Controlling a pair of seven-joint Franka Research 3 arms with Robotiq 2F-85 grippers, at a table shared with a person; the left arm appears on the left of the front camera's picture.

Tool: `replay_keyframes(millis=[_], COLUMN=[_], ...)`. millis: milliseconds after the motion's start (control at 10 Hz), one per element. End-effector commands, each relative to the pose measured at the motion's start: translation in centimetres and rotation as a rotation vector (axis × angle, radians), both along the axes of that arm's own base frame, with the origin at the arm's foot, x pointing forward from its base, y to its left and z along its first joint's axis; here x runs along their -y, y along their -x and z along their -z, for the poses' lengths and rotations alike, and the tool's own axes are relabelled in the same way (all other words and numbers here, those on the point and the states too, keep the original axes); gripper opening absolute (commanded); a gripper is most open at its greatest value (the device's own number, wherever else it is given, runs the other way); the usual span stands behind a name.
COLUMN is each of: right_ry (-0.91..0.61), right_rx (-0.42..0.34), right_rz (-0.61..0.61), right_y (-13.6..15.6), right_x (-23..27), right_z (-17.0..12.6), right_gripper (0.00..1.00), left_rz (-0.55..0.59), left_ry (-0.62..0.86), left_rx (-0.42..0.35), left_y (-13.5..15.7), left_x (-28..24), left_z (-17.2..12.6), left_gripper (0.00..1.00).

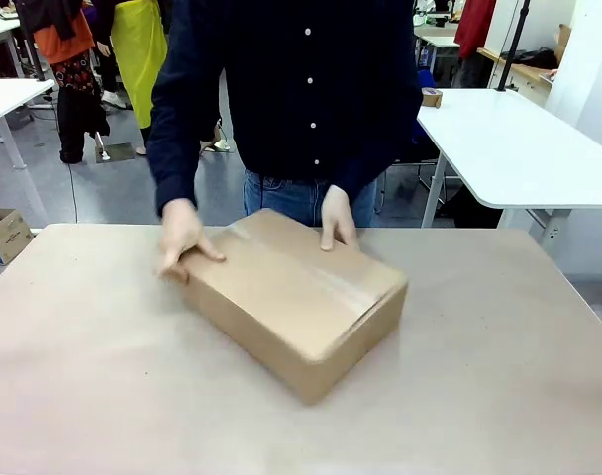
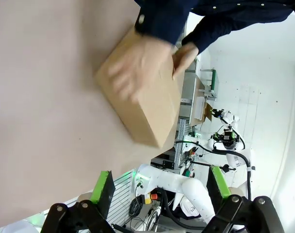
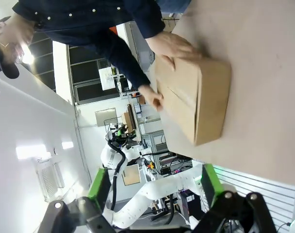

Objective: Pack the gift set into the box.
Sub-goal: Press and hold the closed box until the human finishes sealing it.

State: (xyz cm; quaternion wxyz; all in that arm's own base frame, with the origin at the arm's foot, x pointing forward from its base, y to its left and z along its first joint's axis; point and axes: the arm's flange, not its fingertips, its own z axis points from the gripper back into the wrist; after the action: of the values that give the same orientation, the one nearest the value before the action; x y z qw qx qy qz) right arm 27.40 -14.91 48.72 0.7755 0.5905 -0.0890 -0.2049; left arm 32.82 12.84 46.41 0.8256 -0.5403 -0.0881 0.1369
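Across the middle of the tan table (image 1: 83, 376), a little toward its far side, we see the box (image 1: 291, 302) lying flat with its flaps folded shut, turned at a slant so that one corner points toward our side. A glossy strip (image 1: 316, 277) runs along its top. The person stands at the far edge in a dark buttoned shirt (image 1: 301, 89), with both hands on the box. Their right hand (image 1: 185, 236) holds the left corner of the box, fingers down the side and thumb reaching along the lid; in the left wrist view this hand is blurred, so we cannot make out its fingers there. Their left hand (image 1: 337, 220) rests on the far edge of the top, fingers held close together and pointing down onto the cardboard. Both hands hold the box by its edges. From the left wrist camera we look past the left gripper (image 2: 160, 177), whose green-padded fingers stand wide apart and hold nothing, well apart from the box farther out on the table. The right gripper (image 3: 155, 180) looks much the same: fingers spread wide, nothing held between the pads, the box well apart from it. With the lid shut we cannot tell what lies inside. Behind the person a white table (image 1: 519, 148) stands to the right, and a small cardboard box (image 1: 4, 233) sits on the floor at the left.
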Motion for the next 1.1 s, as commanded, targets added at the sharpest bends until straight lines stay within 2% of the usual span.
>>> replay_keyframes(millis=[0,800,900,1000], right_ry=[-0.009,-0.009,0.0,0.127], right_rx=[0.036,0.036,0.0,0.108], right_rz=[-0.002,-0.002,0.0,-0.158], right_y=[-0.3,-0.3,0.0,-2.8], right_x=[0.0,0.0,0.0,-4.6], right_z=[0.0,0.0,0.0,-0.2], right_gripper=[1.0,1.0,1.0,1.0], left_rz=[0.01,0.01,0.0,0.203], left_ry=[-0.003,-0.003,0.0,-0.043], left_rx=[0.0,0.0,0.0,0.173], left_y=[0.4,0.4,0.0,-1.8], left_x=[-0.1,-0.1,0.0,4.2], left_z=[0.0,0.0,0.0,-0.6], left_gripper=[1.0,1.0,1.0,1.0])
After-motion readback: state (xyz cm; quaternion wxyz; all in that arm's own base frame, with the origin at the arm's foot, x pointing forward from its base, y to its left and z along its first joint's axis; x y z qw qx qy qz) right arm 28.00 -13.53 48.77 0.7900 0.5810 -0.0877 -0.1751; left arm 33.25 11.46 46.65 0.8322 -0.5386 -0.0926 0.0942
